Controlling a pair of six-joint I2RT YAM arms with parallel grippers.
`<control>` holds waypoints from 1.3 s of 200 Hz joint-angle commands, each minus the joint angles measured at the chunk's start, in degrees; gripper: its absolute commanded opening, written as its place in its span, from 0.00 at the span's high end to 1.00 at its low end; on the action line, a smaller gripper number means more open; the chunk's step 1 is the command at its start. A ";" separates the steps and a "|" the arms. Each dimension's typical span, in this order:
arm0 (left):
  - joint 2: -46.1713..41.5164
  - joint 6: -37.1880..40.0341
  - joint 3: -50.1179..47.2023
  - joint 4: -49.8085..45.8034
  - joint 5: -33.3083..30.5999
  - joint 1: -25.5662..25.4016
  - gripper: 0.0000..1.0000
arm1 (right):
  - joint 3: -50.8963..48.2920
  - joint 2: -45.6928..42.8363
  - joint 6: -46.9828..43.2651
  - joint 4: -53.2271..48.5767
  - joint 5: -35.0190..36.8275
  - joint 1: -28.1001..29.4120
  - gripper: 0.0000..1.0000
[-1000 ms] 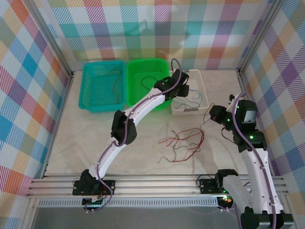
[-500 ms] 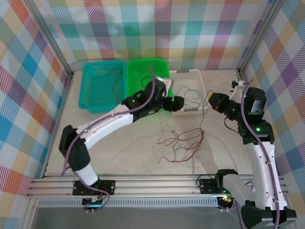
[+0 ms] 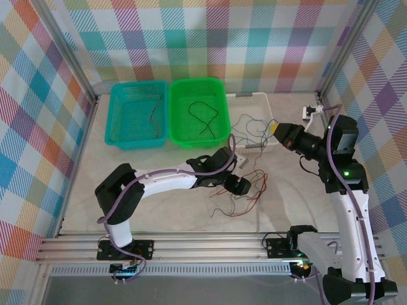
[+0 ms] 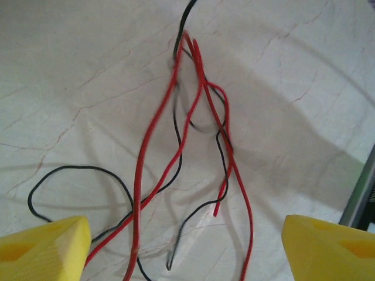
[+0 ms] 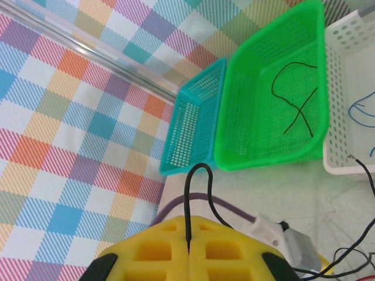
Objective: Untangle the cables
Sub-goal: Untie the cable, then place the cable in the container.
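Observation:
A tangle of red and black cables (image 3: 257, 185) lies on the marble table in front of the baskets. My left gripper (image 3: 239, 184) hovers low over it, open; in the left wrist view the yellow fingertips (image 4: 44, 249) stand wide on either side of red cables (image 4: 145, 158) and a black cable (image 4: 76, 171), touching none. My right gripper (image 3: 277, 131) is raised beside the white basket (image 3: 268, 109), shut on a black cable (image 5: 197, 170) that loops out above its closed yellow fingers (image 5: 164, 252).
A teal basket (image 3: 117, 121) holds a brownish cable (image 3: 152, 114). The green basket (image 3: 219, 95) holds one black cable (image 3: 203, 117). Blue and green cables (image 3: 251, 130) lie in the white basket. Plaid walls enclose the table on three sides.
My left arm swung from the white basket down to the tangle on the table, its jaws now open. My right gripper rose slightly toward the back with the black cable.

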 commanded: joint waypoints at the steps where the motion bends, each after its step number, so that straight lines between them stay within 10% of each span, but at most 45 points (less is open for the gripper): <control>1: 0.98 1.64 1.34 2.00 1.17 -0.31 0.17 | 2.21 -1.15 0.79 1.04 -2.27 0.42 1.00; 133: -7.44 -2.88 -13.26 10.43 -4.57 0.30 0.64 | 32.40 12.02 3.33 -2.13 -5.04 0.44 1.00; 186: -25.13 -7.65 -25.88 13.83 -9.74 0.43 0.59 | 43.47 22.80 5.76 -0.44 -8.45 4.73 1.00; 260: -58.48 -11.37 -29.92 -5.60 -22.63 1.18 0.38 | 66.79 46.67 -1.56 -6.78 -6.73 14.37 1.00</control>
